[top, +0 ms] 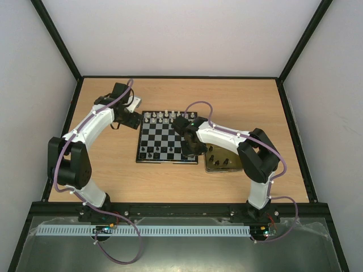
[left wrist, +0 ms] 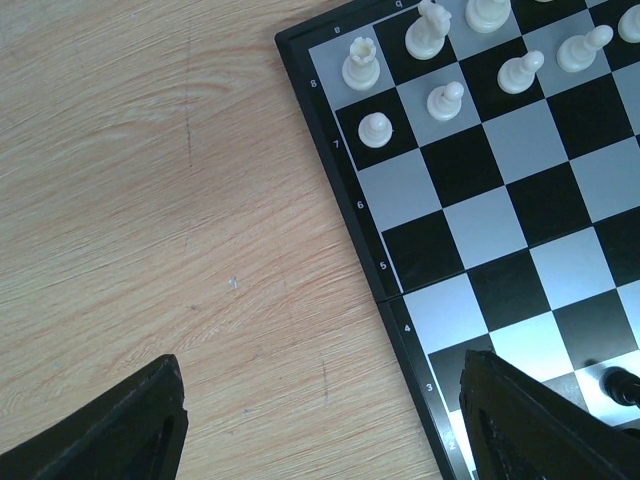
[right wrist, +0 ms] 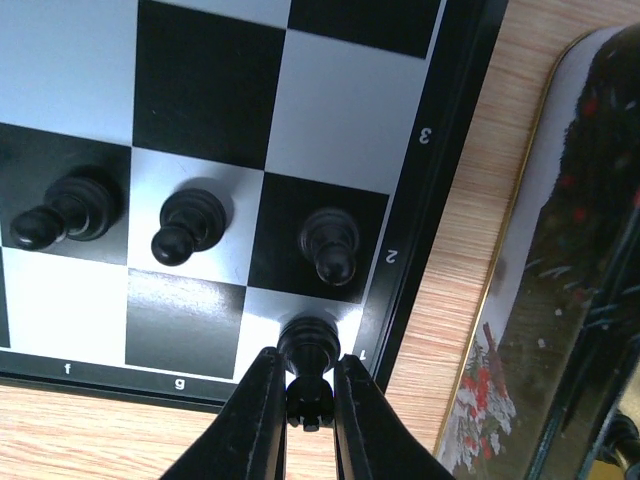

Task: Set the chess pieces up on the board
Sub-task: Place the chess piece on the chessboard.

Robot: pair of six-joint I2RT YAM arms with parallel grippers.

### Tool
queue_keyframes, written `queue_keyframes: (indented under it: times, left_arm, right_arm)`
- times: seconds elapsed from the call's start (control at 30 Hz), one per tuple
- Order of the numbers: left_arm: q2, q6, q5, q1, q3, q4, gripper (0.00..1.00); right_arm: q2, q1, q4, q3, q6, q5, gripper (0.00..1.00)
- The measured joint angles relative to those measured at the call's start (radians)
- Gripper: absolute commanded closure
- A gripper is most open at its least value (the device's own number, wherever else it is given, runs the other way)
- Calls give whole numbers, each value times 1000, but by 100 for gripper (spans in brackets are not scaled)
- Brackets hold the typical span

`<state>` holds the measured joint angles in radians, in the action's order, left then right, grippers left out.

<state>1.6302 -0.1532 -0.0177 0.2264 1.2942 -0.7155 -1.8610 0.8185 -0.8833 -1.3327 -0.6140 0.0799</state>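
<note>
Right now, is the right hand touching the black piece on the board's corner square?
Touching. In the right wrist view, both fingers of the right hand press against the black piece, with no gap on either side.

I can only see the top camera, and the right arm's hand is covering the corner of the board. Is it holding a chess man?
Observer: Yes. On the right wrist camera the right gripper is shut on a black piece, upright at the corner square.
Operator: Are there other ones next to it?
Observer: Three black pawns stand side by side on the row marked 2, just beyond it.
Operator: Has the other hand got one too?
Observer: No. On the left wrist camera the left gripper is open, with only the table and the edge of the board between its fingers.
</note>
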Motion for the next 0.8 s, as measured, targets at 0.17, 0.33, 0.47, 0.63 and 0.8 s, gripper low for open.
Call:
queue_keyframes:
  times: [0.17,0.33,0.47,0.63,0.8]
  left_arm:
    - [0,0,0,0,0,0,24]
    - [0,0,0,0,0,0,24]
    - [0,0,0,0,-2,0,24]
    - [0,0,0,0,-4,0,24]
    - [-1,0,0,0,-4,0,24]
  right_arm:
    - [0,3,0,13,-1,7,88]
    - [0,12,0,13,-3,8,88]
    - [0,14,0,13,-4,8,88]
    - [0,14,0,14,-4,8,81]
    - [0,14,1,14,-5,6,78]
